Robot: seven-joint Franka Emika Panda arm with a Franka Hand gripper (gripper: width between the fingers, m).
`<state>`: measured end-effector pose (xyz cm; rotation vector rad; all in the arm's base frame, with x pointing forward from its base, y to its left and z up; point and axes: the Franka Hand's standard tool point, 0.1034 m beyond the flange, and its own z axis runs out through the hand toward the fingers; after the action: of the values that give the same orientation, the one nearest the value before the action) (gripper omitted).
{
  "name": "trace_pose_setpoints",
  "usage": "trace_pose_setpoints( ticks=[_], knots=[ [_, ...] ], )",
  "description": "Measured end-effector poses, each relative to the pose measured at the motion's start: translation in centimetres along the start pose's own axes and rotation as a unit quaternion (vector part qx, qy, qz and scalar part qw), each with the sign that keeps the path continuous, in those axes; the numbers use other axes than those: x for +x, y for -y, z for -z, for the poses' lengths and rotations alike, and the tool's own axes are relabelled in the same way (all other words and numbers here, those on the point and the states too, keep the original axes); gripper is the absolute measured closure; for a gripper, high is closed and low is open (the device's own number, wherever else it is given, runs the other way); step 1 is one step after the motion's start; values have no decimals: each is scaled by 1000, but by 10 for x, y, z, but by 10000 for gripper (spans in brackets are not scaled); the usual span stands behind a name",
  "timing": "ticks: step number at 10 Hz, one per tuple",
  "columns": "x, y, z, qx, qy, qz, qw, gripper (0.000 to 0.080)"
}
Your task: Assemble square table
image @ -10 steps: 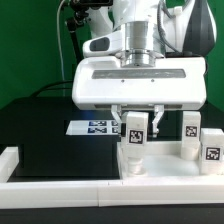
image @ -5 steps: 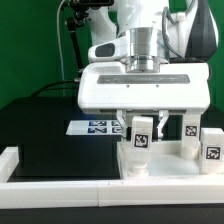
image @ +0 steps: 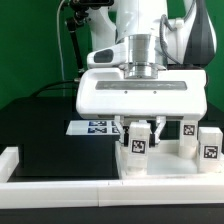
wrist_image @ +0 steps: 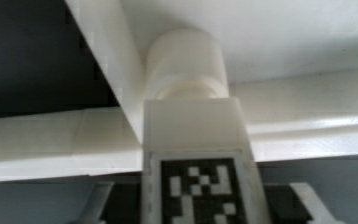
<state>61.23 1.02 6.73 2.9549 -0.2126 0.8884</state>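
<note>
leg stands upright between the claw's closed fingers.

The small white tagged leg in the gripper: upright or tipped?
Upright: the small white tagged leg stands vertical in the gripper, tag facing the exterior camera.

Arm: glossy white rounded housings with a grey cylindrical wrist section. Gripper: wide white box-shaped body, dark underside, two short fingers.

A black table carries the marker board and white border rails.
</note>
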Motion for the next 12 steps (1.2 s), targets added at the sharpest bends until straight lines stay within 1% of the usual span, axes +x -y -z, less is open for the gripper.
trace_pose_setpoints(
  ticks=[1, 2, 3, 4, 5, 6, 8, 9, 10, 11, 12],
  knots=[
    [-1, 0, 0, 0, 2, 0, 1000, 488],
    [-1, 0, -1, 0, 3, 0, 1000, 340],
    [-1, 0, -1, 0, 3, 0, 1000, 340],
    [-1, 0, -1, 0, 3, 0, 1000, 217],
    [-1, 0, -1, 0, 3, 0, 1000, 171],
    [-1, 0, -1, 0, 3, 0, 1000, 154],
    [-2, 0, -1, 0, 3, 0, 1000, 151],
    [-4, 1, -1, 3, 16, -7, 1000, 151],
    [-4, 6, 5, 18, 71, -31, 997, 151],
    [6, 7, 14, 27, 98, -43, 994, 151],
    [8, 4, 13, 31, 123, -54, 990, 151]
  ],
)
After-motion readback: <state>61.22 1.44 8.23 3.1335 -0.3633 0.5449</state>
